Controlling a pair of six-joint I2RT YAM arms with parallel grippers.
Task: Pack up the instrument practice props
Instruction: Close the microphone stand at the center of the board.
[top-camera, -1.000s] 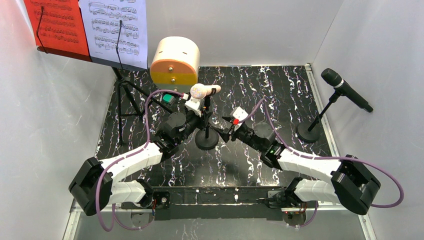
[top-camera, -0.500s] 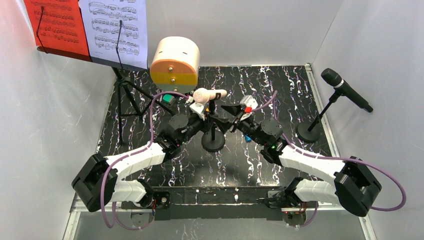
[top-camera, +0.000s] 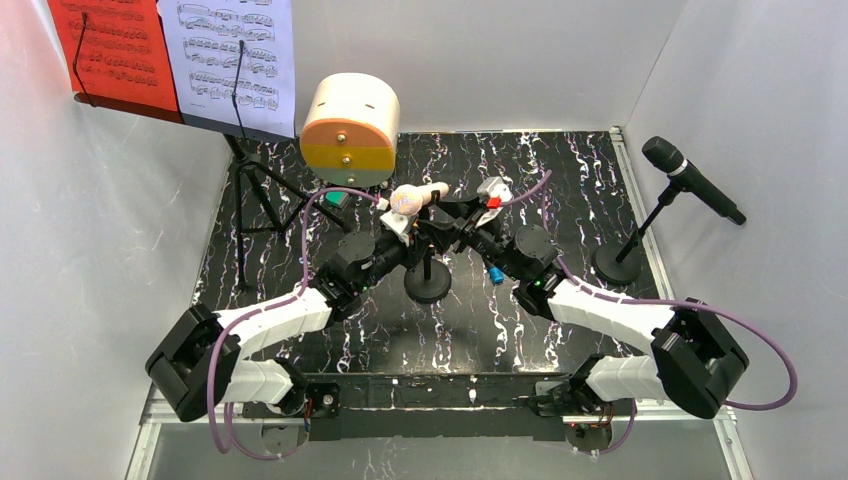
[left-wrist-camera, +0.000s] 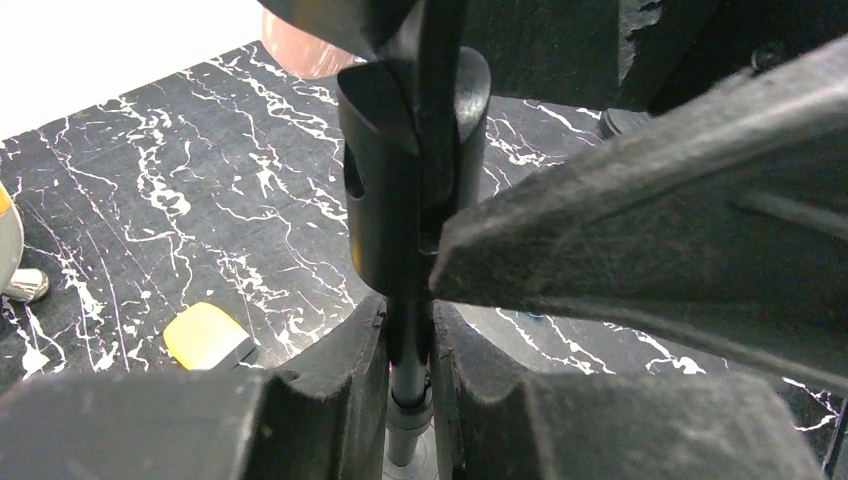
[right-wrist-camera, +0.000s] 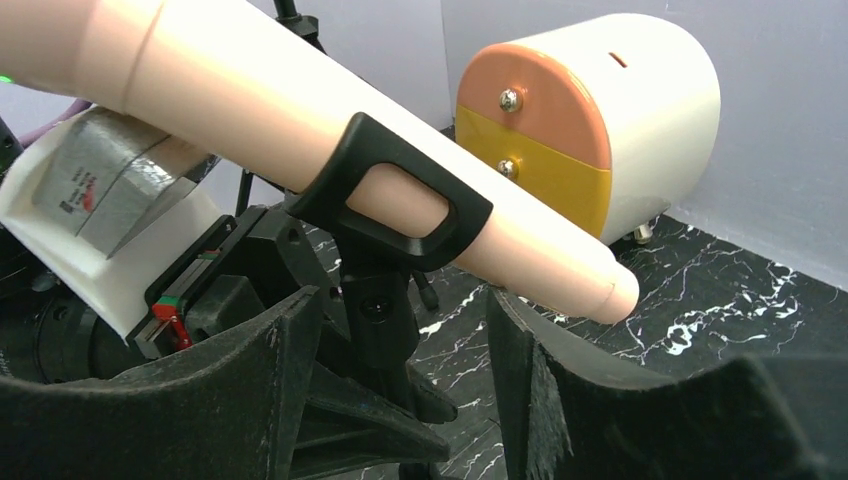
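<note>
Mid-way across the surface (top-camera: 570, 180), the cream microphone (top-camera: 413, 199) lay in the clip of its black stand (top-camera: 428, 287). The left jaws were clenched on the stand's thin post; the right jaws stood released beneath the microphone's tail.

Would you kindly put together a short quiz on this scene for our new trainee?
1. True or false: the cream microphone lies flat on the table.
2. What is the left gripper clamped on? A) the mic holder's stem; B) the black microphone; C) the domed box.
3. How many sheet-music pages stand on the music rack?
Key: 1. False; it sits in the holder's clip. 2. A. 3. Two, one red and one white.
</note>
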